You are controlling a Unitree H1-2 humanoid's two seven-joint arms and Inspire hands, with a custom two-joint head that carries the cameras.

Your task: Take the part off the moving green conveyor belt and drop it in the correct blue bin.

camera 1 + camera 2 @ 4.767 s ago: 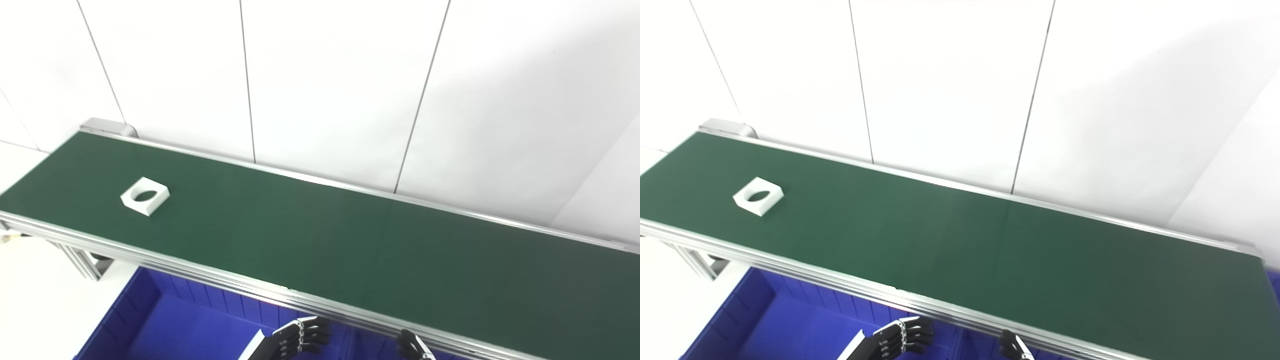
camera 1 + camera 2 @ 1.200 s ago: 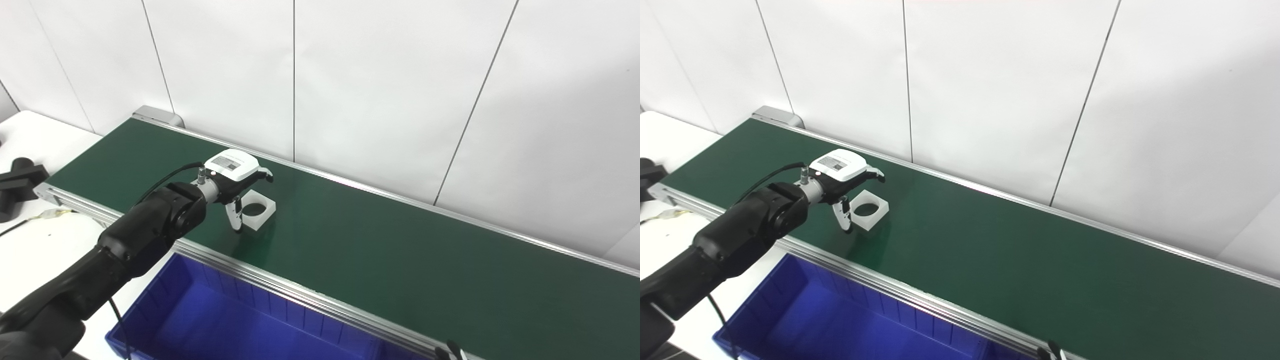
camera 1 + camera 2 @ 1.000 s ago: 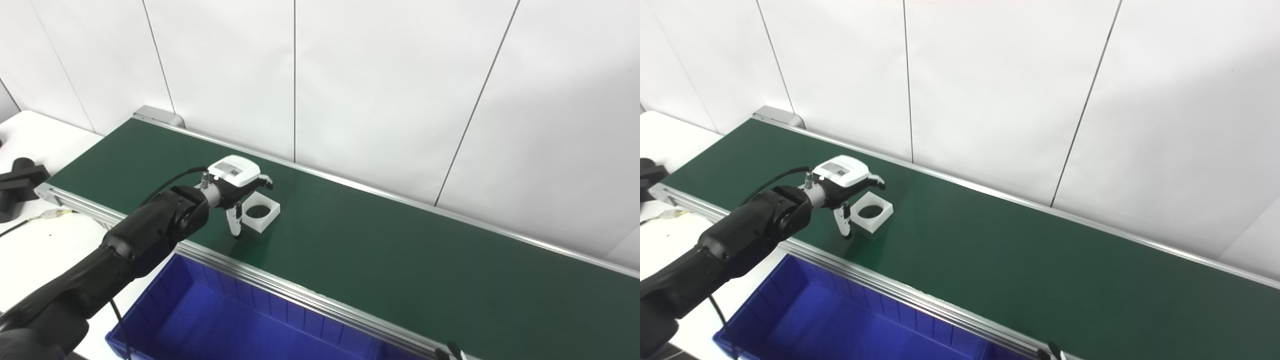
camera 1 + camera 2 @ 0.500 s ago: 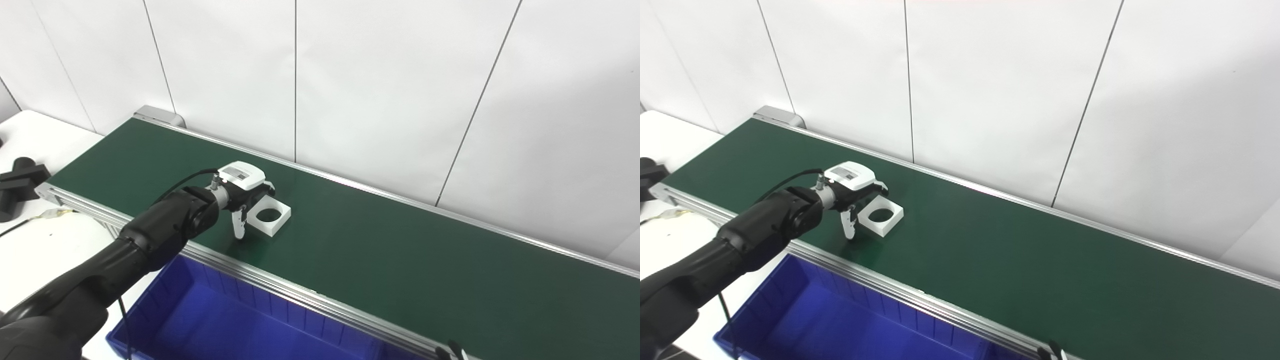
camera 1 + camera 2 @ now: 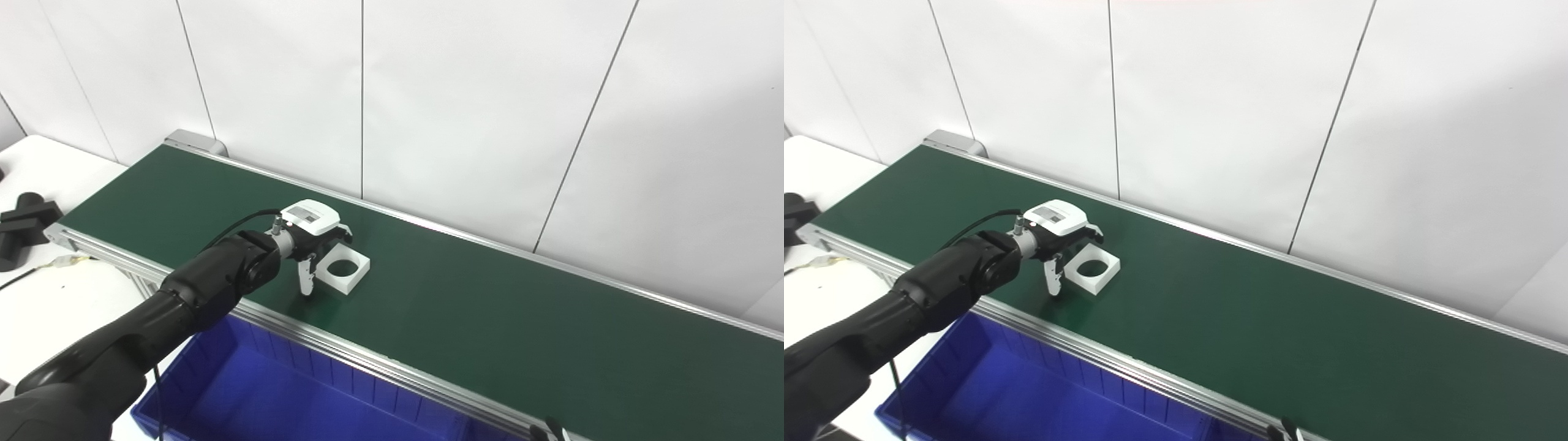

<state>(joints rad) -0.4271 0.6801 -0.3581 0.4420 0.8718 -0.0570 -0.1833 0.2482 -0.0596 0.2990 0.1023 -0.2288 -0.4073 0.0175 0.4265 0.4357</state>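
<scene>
The white square part with a round hole [image 5: 342, 269] was seen lying flat on the green conveyor belt [image 5: 490, 306], toward its near edge and left of the middle, above the blue bin [image 5: 288, 398] that stood under the belt's near rail. By its look it was judged to be a light, rigid plastic piece, smooth and perhaps a little slippery, with flat outer walls that could best be pinched from two opposite sides; the hole's rim was thought a poorer hold. The left hand [image 5: 312, 236] was stretched out over the belt on a nearly straight arm, its white-backed palm held low above the part's left corner. The thumb [image 5: 304, 282] was pointed down to the belt just beside the part's left wall, and the dark fingers [image 5: 343, 231] were curled over the far side; the fingers were apart, bracketing the part, and a firm clamp could not be confirmed. Of the right hand [image 5: 548, 429] only dark tips were shown at the bottom edge, so its fingers' state could not be told.
</scene>
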